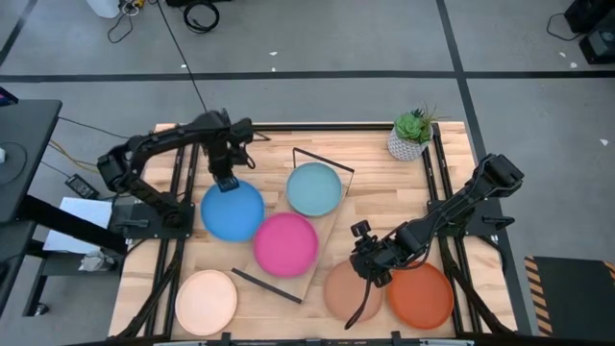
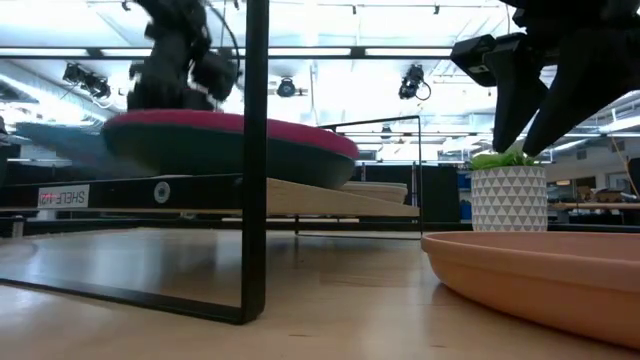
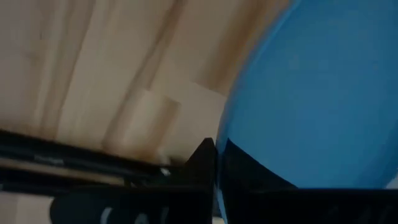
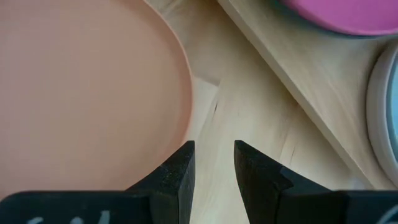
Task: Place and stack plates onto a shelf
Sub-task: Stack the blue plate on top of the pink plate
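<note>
My left gripper (image 1: 226, 179) is shut on the far rim of the bright blue plate (image 1: 232, 211), which is left of the shelf (image 1: 322, 240). On the shelf board, the magenta plate (image 1: 285, 243) lies on the dark teal plate (image 2: 200, 155). The light blue plate (image 1: 314, 188) lies on the grey-beige plate (image 4: 378, 106). My right gripper (image 4: 214, 163) is open and low over the table, just beyond the far rim of the tan plate (image 1: 348, 293). The orange-red plate (image 1: 421, 296) and pale cream plate (image 1: 206, 301) lie flat on the table. My left gripper pinches the bright blue plate's rim (image 3: 221, 146) on its far side. One finger (image 3: 204, 155) is outside the rim and the other lies over the plate's face. The fingers come from above and the far side. The plate is lifted.
A potted green plant (image 1: 413, 135) stands at the table's far right corner. The shelf's black wire frames (image 2: 255, 160) rise at both of its ends. Bare tabletop (image 4: 249, 106) shows between the tan plate and the shelf's edge.
</note>
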Controlling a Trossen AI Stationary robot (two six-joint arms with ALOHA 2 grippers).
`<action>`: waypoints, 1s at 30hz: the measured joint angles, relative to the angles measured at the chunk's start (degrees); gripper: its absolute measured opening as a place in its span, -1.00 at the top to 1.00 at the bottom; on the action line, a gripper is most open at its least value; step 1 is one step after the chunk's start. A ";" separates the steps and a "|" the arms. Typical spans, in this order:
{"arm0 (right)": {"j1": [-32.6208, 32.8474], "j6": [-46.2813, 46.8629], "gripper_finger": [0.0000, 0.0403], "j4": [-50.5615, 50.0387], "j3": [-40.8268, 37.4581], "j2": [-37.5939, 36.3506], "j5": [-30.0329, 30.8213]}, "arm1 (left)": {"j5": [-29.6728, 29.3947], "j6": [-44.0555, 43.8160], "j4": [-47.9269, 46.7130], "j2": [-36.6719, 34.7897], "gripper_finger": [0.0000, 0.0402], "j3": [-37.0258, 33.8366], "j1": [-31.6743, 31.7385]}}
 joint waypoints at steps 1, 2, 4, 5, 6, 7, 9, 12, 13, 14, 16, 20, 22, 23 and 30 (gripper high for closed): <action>0.04 0.67 0.42 -0.47 0.00 -0.10 0.02 | 0.97 -0.01 -2.49 0.00 0.93 2.62 0.00; 0.11 1.13 0.42 -0.69 0.01 -0.15 0.02 | 1.50 -0.04 -4.60 0.00 0.93 5.00 0.00; 0.38 1.96 0.42 -1.44 0.00 -0.29 0.08 | 1.58 -0.69 -6.58 0.00 0.92 9.53 -0.06; 0.53 2.25 0.42 -1.64 0.01 -0.35 0.42 | 1.30 -1.32 -6.39 -0.05 0.92 11.47 -0.10; 0.74 2.44 0.42 -1.80 0.00 -0.35 1.60 | 0.43 -1.50 -5.94 -0.18 0.92 13.06 -0.25; 0.84 2.54 0.42 -1.71 -0.09 -0.35 3.75 | -1.41 -1.64 -6.06 -0.28 0.92 14.39 -0.19; 0.87 2.96 0.42 -1.24 -0.72 -0.41 7.40 | -3.38 -2.59 -6.49 -0.41 0.92 16.71 -0.02; 0.79 3.00 0.42 -1.30 -1.90 -0.41 7.71 | 3.12 -2.94 -6.17 -0.46 0.92 18.28 -0.85; 0.79 3.17 0.42 -1.32 -2.13 -0.41 7.62 | 4.74 -3.29 -5.78 -0.55 0.92 18.41 -1.58; 0.74 3.48 0.42 -1.09 -2.33 -0.41 7.47 | 5.26 -4.46 -5.20 -0.62 0.92 18.42 -2.49; 0.72 4.54 0.42 -1.02 -2.64 -0.41 7.41 | 5.01 -6.55 -3.61 -0.68 0.93 18.13 -5.12; 0.97 6.23 0.42 -0.99 -2.71 -0.41 7.40 | 5.82 -9.60 3.29 -0.52 0.93 16.78 -11.93; 1.22 6.59 0.42 -0.97 -2.71 -0.41 7.30 | 5.87 -12.41 7.62 -0.52 0.93 16.39 -15.43; 1.33 6.84 0.42 -0.97 -2.71 -0.41 7.29 | 5.33 -14.00 9.39 -0.51 0.93 16.31 -17.07; 1.66 7.63 0.42 -1.53 -2.73 -0.41 7.10 | 1.78 -22.29 18.72 0.70 0.92 16.32 -26.77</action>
